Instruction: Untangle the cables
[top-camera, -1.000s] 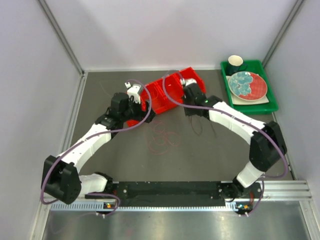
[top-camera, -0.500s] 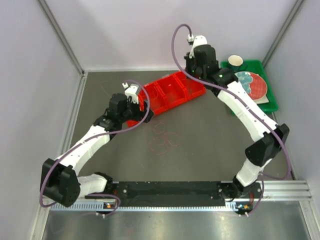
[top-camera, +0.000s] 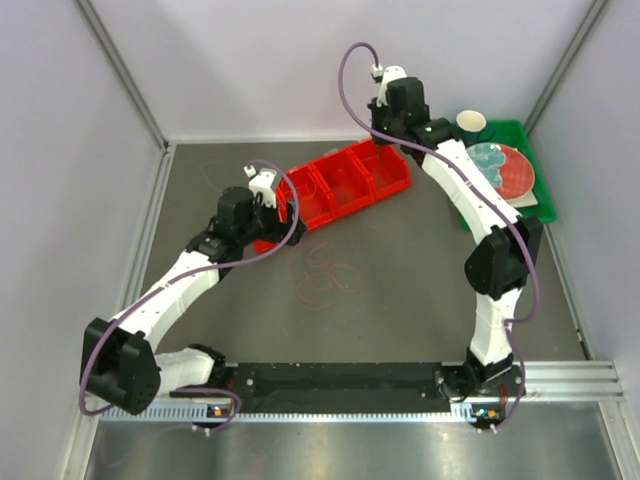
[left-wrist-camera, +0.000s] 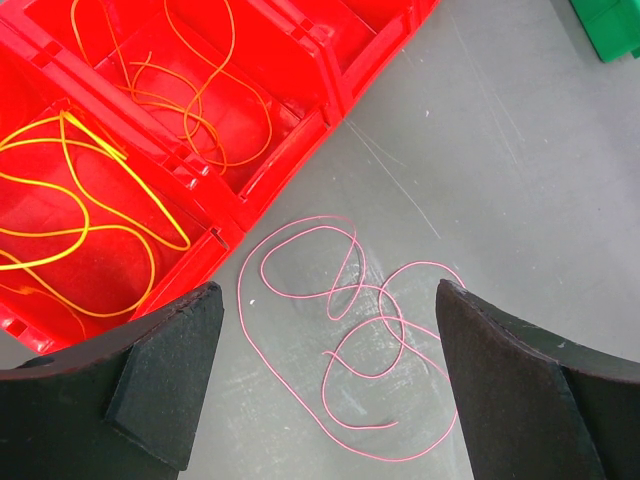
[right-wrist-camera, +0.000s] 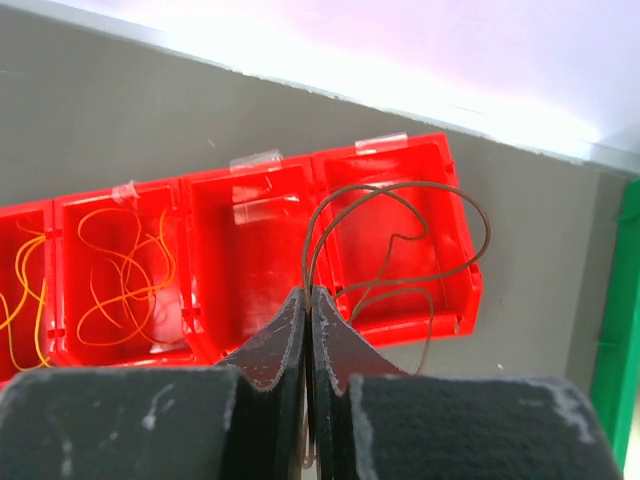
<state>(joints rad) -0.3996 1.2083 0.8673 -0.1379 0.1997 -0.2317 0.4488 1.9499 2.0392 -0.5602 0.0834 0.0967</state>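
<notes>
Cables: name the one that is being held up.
The dark brown cable, pinched in the shut right gripper over the red bin. The yellow cable and orange cable lie in bin compartments; the pink cable lies on the table.

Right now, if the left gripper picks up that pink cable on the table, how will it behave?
Probably floppy and very light: the pink cable is hair-thin and lies flat in loose loops. Those loops cross, so it may snag on itself when lifted. The brown cable pinched in the right gripper stands in arcs, so expect slight springiness.
</notes>
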